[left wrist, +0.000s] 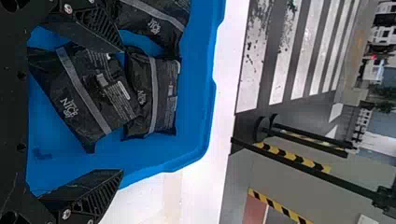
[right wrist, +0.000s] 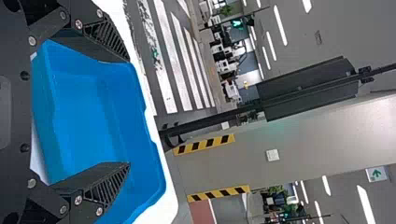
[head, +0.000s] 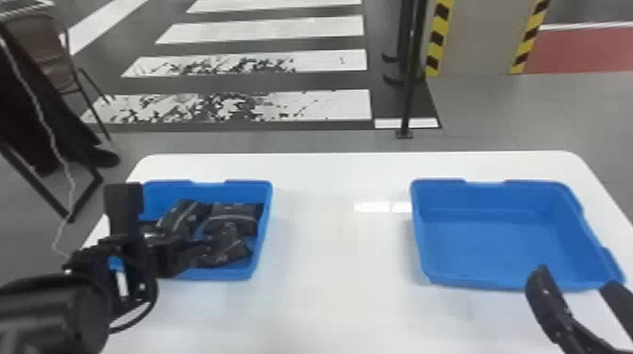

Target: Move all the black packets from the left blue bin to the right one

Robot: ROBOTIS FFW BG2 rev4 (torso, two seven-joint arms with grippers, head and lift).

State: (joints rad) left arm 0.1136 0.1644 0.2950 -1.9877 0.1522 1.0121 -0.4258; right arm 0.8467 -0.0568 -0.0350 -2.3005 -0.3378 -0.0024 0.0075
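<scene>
Pale lettering and small print on black packets; green arrow on white sign, mounting unclear

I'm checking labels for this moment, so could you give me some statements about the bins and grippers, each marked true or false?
1. The left blue bin holds black packets. True.
2. The left gripper is clamped shut. False: its fingers stand apart.
3. The right blue bin sits on the white table. True.
4. No black packets are in the left blue bin. False: several lie there.
5. The right gripper is open. True.
</scene>
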